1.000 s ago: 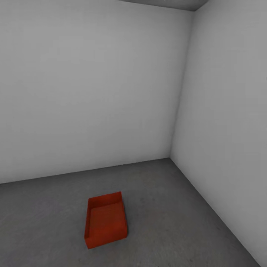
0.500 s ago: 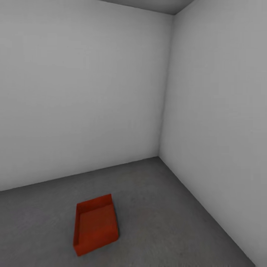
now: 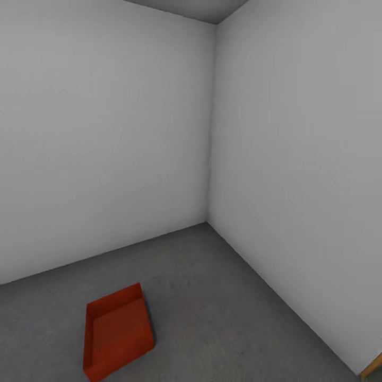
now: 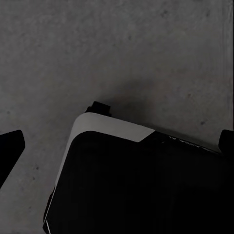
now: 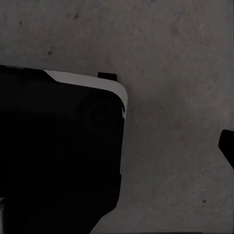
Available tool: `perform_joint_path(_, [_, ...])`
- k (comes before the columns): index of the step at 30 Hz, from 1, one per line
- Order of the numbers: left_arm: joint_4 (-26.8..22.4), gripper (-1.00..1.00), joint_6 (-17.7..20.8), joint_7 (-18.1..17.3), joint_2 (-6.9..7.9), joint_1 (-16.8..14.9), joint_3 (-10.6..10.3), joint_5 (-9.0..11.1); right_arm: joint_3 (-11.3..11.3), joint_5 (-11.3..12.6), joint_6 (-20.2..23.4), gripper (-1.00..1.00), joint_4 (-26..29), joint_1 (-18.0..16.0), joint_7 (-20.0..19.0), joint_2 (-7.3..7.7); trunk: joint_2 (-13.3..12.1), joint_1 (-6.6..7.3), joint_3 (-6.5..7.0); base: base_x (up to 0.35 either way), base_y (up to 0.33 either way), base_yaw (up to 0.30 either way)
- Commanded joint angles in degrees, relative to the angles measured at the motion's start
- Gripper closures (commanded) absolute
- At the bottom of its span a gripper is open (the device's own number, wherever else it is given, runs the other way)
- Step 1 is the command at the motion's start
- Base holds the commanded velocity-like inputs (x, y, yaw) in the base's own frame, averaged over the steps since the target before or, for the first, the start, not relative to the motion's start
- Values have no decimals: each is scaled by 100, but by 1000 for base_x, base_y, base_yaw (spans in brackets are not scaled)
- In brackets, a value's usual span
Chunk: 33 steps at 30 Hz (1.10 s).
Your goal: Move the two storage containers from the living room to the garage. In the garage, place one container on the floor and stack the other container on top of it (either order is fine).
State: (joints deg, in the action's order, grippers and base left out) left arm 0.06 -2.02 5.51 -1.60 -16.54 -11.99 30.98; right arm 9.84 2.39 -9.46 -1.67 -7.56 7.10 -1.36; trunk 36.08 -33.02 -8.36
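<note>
- Swinging right, your head camera has carried the room corner and the orange-red storage container (image 3: 118, 332) leftward across the picture since a second ago; the bin itself looks unmoved on the floor (image 3: 228, 313) of the garage, and a sliver of wood (image 3: 373, 367) has entered at the lower right edge.
- You have one container down, open side up, standing alone on dark grey concrete, well apart from both pale walls (image 3: 106, 132).
- Expect it to handle as a stiff, light, lidless bin with low straight walls; its smooth sides could slip, so take it by a wall's rim or by two opposite walls.
- Your wrist cameras look down on mottled concrete and the robot's dark, white-edged base (image 4: 136, 180); the bin sits out ahead and to your left, well clear of both claws.
- Dark finger edges (image 4: 10, 146) flank the left wrist picture and one (image 5: 227, 146) marks the right; the spacing suggests both claws are spread wide and hold nothing.
- Judging by this, the second container is yet to be stacked.
</note>
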Motion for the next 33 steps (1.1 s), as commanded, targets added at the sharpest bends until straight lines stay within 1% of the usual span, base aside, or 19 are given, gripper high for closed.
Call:
perform_joint_path(1, [1, -100, -14, -37, 1, -2, -49, 47, 44, 25, -28, -100, -18, -9, 20, -4, 8, -2, -9, 0, 0, -288])
perform_joint_path(4, [2, -100, -9, -203, 8, 0, -49, 51, 44, 25, -29, -100, -20, -9, 20, 1, 8, -2, -9, 0, 0, -288])
perform_joint_path(8, [3, -100, -9, -269, 15, 1, -49, 51, 44, 25, -30, -100, -18, -9, 20, -3, 8, -2, -9, 0, 0, -288])
perform_joint_path(33, [-6, -100, -18, -287, -7, 1, -56, 40, 44, 22, -47, -100, -18, -9, 20, 13, 8, -2, -9, 0, 0, -287])
